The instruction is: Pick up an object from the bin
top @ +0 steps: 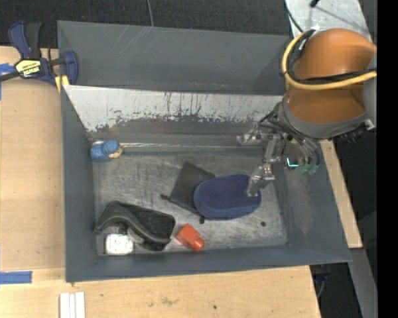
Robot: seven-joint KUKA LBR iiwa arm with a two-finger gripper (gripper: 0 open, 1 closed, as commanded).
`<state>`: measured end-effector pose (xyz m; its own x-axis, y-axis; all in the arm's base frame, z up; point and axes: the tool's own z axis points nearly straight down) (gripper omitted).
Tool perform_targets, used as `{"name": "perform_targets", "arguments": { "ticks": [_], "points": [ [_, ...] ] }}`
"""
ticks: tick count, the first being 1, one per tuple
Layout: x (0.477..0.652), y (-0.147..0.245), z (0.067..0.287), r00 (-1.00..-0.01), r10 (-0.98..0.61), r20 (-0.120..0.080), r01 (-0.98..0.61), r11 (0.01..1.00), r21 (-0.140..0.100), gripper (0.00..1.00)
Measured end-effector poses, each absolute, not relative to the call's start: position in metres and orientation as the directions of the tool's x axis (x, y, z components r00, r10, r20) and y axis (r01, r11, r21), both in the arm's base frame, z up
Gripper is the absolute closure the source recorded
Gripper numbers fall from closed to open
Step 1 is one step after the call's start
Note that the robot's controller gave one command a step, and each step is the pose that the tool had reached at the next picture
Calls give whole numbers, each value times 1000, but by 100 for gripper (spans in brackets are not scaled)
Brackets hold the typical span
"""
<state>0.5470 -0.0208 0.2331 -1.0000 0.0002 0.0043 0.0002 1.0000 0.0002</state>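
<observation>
The gripper [255, 184] is low in the grey metal bin [76, 177], its metal tip down at the right end of a dark blue oval thing [224, 199], soft-looking and rounded like a pouch or padded case. The tip appears to meet the top of that end. Whether the gripper is released or clenched on anything cannot be told from this angle.

The blue oval lies on the bin floor, right of the middle. Its left end overlaps a flat dark grey square sheet [184, 183], which sticks out from under it to the upper left. Below and to the left of the oval, near it, sits a small orange-red block [190, 237]. Further left of the oval, a black curved piece [138, 222] like a shoe insole lies along the near wall, with a small white thing [118, 244] just beside its lower left end. Well apart from the oval, up at the far left, a little blue figure [105, 151] rests against the back wall.

Above the oval to the right, the arm's orange cover [328, 71] hangs over the bin's right rim.
</observation>
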Motion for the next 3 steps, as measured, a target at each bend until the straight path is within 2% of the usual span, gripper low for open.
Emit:
{"name": "perform_targets", "arguments": {
  "ticks": [1,2,3],
  "points": [
    [537,28,107,-955,-297,3,-297,955,2,0],
    [539,27,110,-956,-294,-2,-294,956,0,100],
    [544,41,231,-969,-248,-11,-248,969,-2,100]
  ]
}}
